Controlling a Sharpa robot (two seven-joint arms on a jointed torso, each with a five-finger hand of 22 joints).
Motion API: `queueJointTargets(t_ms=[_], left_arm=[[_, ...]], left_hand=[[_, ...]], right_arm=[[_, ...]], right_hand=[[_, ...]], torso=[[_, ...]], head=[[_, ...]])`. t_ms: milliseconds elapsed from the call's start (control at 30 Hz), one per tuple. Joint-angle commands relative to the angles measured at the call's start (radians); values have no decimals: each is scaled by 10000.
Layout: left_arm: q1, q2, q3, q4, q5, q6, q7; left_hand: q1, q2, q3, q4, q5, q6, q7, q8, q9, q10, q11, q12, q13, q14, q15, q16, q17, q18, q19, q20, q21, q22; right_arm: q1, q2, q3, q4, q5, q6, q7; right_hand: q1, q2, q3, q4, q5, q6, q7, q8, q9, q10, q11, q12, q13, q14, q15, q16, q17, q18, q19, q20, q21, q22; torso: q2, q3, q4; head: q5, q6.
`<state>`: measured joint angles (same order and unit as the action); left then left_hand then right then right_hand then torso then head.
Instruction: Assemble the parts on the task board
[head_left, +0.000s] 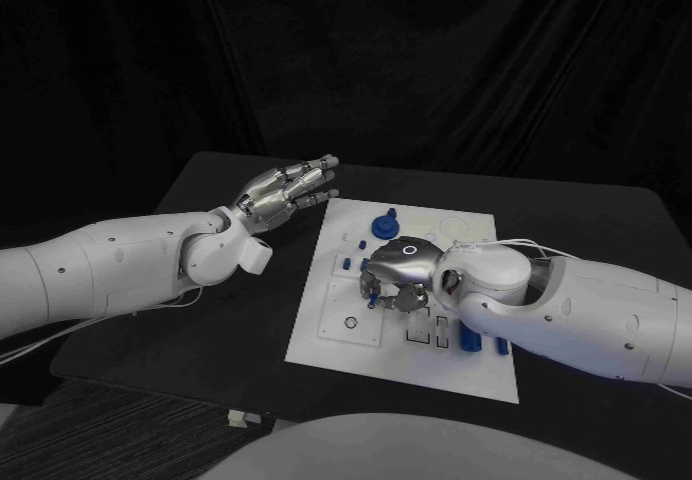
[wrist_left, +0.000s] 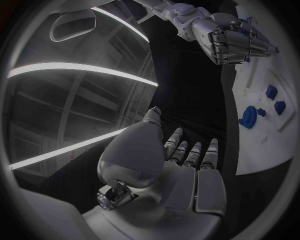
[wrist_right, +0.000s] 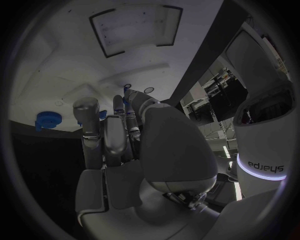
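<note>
right hand (head_left: 398, 283) fingers down mid task board (head_left: 335, 345), grasp unclear | left hand (head_left: 287, 190) spread, empty (off board) | risk: knocking loose parts (head_left: 387, 226)

The task board (head_left: 346, 345) lies in the middle of the desk (head_left: 606, 215). The right hand (head_left: 397, 280) hangs over the board's middle. The left hand (head_left: 289, 190) hovers beside the board's far left corner. A round part (head_left: 387, 226) sits near the far edge, two long parts (head_left: 486, 344) near the right edge
</note>
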<state>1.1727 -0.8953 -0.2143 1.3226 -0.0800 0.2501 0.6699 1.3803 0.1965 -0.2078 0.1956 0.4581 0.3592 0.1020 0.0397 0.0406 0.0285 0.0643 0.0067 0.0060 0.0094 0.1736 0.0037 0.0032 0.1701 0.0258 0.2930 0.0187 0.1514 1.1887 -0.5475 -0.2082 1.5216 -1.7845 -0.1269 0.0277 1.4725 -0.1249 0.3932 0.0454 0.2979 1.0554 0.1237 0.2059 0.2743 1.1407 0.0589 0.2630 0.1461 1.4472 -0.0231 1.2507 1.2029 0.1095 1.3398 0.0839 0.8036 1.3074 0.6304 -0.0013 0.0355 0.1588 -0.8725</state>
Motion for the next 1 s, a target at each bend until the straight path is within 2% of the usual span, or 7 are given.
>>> queueJointTargets(t_ms=[33, 1000], left_arm=[[-12, 20, 10, 2, 70, 156, 61], [-79, 76, 10, -54, 70, 250, 4]], left_hand=[[110, 16, -13, -72, 52, 35, 4, 35, 13, -16, 67, 2, 9, 6, 39, 33, 14, 40, 88, 13, 54, -3], [131, 35, -12, -92, 73, 159, 33, 62, 30, -22, 73, 0, 8, 3, 34, 32, 12, 33, 91, 9, 50, -20]], right_arm=[[-42, 0, 9, -11, -73, 38, -135], [-241, 57, 9, -41, -73, 81, -329]], right_hand=[[76, -3, -1, -45, 28, 2, 37, -47, 9, -17, 57, -52, 7, -5, 88, -27, -5, 181, -50, 13, -42, 934], [89, -17, 16, -126, 51, -117, 96, -192, -19, -106, 113, -123, 5, -62, 132, -105, -88, 211, -141, 47, -225, 894]], torso=[[-4, -2, -1], [-11, -2, -2]], head=[[25, -1], [40, -1]])
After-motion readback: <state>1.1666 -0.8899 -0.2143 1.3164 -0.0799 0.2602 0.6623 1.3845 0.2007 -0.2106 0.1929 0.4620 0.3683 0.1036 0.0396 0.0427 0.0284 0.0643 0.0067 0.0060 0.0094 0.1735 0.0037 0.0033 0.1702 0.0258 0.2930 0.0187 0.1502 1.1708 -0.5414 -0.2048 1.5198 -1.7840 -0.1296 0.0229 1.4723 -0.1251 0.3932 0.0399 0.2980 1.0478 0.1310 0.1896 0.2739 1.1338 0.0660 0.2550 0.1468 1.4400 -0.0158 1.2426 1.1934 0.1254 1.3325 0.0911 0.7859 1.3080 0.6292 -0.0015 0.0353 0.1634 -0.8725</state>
